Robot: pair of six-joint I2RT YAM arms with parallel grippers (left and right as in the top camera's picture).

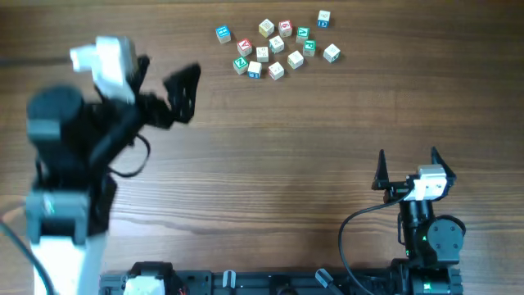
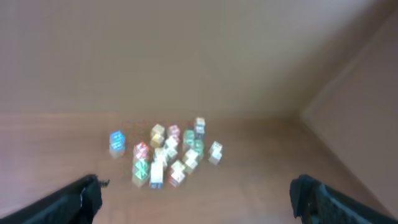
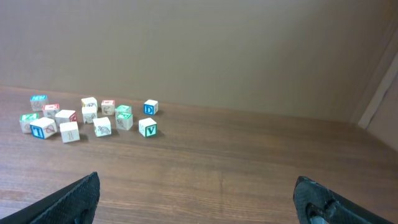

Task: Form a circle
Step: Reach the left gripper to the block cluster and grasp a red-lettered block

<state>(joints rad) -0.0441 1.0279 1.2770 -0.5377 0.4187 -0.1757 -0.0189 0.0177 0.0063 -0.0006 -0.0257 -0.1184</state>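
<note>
I see left end effector (image 1: 185,94) and right end effector (image 1: 408,160) gaping, empty; letter cubes (image 1: 274,45) clustered well ahead of both.

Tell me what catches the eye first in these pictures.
A loose scatter of small letter cubes sits at the far edge of the table, not in a ring. The left arm looms large and blurred at the left. The right gripper sits front right, fingers spread open.
</note>
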